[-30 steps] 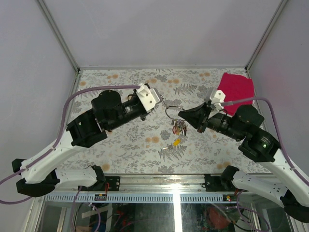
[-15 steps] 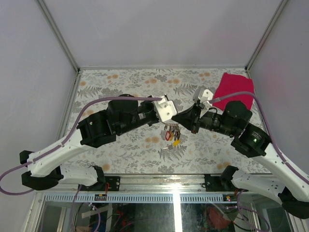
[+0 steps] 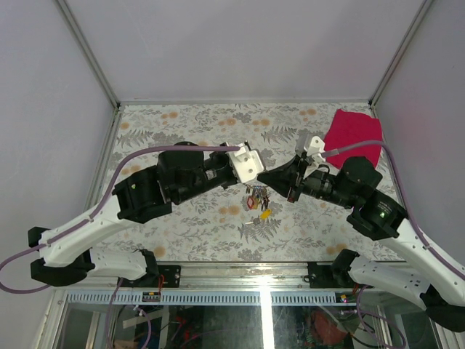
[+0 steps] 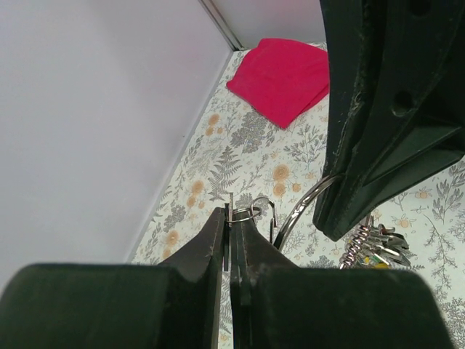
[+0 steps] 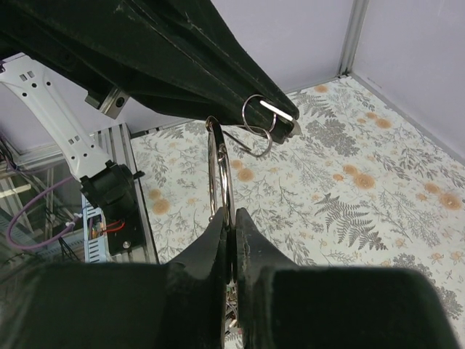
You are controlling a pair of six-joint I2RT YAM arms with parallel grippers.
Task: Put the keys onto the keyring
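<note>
A large silver keyring (image 5: 220, 171) stands upright, and my right gripper (image 5: 232, 218) is shut on its lower edge. A bunch of keys (image 3: 256, 198) with coloured heads hangs from it above the table, also visible in the left wrist view (image 4: 374, 246). My left gripper (image 4: 231, 222) is shut on a thin flat metal strip that looks like a key's blade. A small wire keyring (image 4: 248, 213) loops around that strip at the fingertips. Both grippers (image 3: 251, 175) (image 3: 263, 179) meet tip to tip at mid-table. A yellow-headed key (image 3: 265, 214) and another key (image 3: 249, 222) lie on the table below.
A folded red cloth (image 3: 354, 134) lies at the far right corner of the floral tabletop (image 3: 182, 123). Grey enclosure walls (image 3: 43, 109) stand on the left, right and back. The metal rail (image 3: 240, 270) runs along the near edge.
My left gripper has swung right and my right gripper left, so their tips now meet. The large ring and its hanging keys moved left with the right gripper.
</note>
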